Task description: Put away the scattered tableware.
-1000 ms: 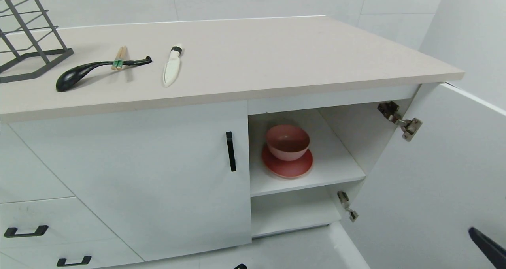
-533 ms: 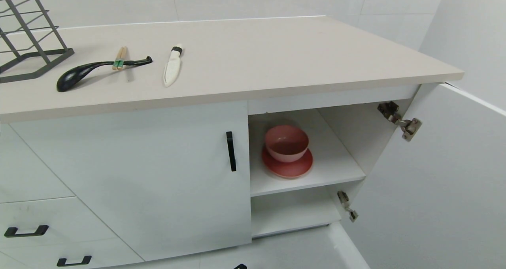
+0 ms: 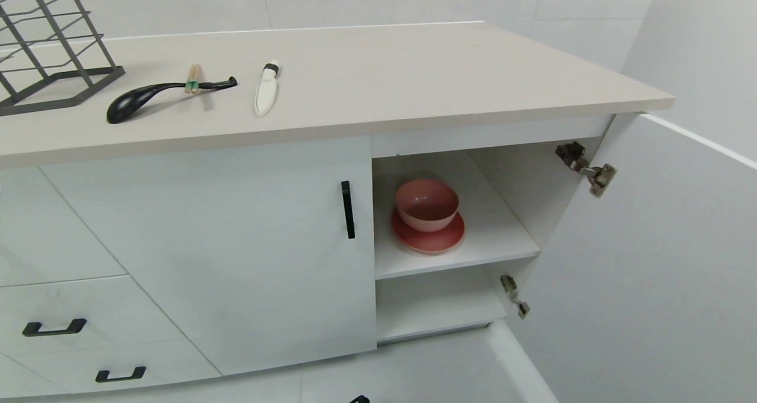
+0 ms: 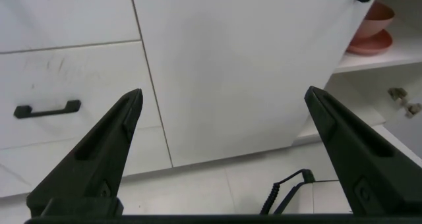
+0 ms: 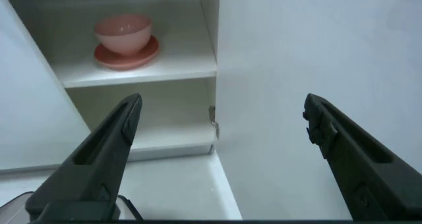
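Note:
On the beige countertop (image 3: 414, 77) lie a black ladle (image 3: 148, 97), a pair of wooden chopsticks (image 3: 193, 81) across its handle, and a white sheathed knife (image 3: 265, 92). Inside the open cabinet a pink bowl (image 3: 426, 203) sits on a red plate (image 3: 429, 239) on the upper shelf; bowl (image 5: 122, 33) and plate (image 5: 126, 56) also appear in the right wrist view, and the bowl (image 4: 372, 18) at a corner of the left wrist view. My left gripper (image 4: 224, 102) is open, low before the closed door. My right gripper (image 5: 224, 109) is open, facing the open cabinet, well short of the bowl.
A dark wire rack (image 3: 47, 48) stands at the counter's far left. The right cabinet door (image 3: 650, 261) is swung wide open on its hinges (image 3: 585, 166). The left door (image 3: 225, 255) with a black handle (image 3: 348, 209) is closed. Drawers with black pulls (image 3: 54, 328) sit lower left. A black cable (image 4: 287, 188) lies on the floor.
The head camera has shifted, so the whole scene sits a little higher. A dark gripper tip seen at the lower right edge one second ago is gone from the head view.

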Controlling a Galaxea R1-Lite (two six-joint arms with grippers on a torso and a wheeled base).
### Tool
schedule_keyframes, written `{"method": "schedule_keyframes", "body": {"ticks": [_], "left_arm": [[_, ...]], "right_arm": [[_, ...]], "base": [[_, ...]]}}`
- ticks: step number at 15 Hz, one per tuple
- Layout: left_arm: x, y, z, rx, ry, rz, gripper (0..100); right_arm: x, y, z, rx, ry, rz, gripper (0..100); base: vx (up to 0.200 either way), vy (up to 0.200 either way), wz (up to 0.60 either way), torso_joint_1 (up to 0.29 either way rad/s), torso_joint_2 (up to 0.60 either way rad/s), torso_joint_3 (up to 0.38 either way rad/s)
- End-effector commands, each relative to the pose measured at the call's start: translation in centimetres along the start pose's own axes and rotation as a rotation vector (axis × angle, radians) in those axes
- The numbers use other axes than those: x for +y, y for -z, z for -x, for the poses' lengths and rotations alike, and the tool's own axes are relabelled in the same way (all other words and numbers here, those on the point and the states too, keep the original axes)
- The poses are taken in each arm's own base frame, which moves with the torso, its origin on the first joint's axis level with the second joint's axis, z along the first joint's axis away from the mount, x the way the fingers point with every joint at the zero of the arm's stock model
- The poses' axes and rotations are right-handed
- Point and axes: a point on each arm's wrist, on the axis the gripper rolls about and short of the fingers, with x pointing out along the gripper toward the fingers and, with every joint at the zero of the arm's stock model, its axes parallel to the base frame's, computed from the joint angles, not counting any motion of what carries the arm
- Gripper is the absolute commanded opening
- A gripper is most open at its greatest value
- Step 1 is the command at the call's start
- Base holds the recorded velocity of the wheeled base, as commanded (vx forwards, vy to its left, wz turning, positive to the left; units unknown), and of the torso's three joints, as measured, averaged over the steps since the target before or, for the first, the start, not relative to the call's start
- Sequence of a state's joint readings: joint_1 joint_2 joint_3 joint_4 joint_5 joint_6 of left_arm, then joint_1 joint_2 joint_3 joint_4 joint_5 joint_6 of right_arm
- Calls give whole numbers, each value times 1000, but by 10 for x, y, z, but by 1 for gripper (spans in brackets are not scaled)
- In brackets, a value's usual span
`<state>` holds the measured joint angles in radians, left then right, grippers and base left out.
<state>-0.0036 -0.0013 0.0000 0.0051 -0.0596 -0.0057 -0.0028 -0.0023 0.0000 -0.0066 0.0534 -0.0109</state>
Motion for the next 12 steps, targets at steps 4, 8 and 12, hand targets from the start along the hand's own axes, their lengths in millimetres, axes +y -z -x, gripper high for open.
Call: {"method": "schedule_keyframes", "body": {"ticks": [4,8,12], "left_arm": [[0,0,0,1,-2,0,100],[0,0,0,2,-2,2,100],[0,0,0,1,-2,0,100]], "right_arm": [[0,0,0,3,0,0,100],[0,0,0,3,0,-2,100],[0,0,0,3,0,-2,100]], "base": [[-200,-50,0,2,2,1],[0,-200,0,-1,2,5],[-50,-200,0,2,6,4]]}}
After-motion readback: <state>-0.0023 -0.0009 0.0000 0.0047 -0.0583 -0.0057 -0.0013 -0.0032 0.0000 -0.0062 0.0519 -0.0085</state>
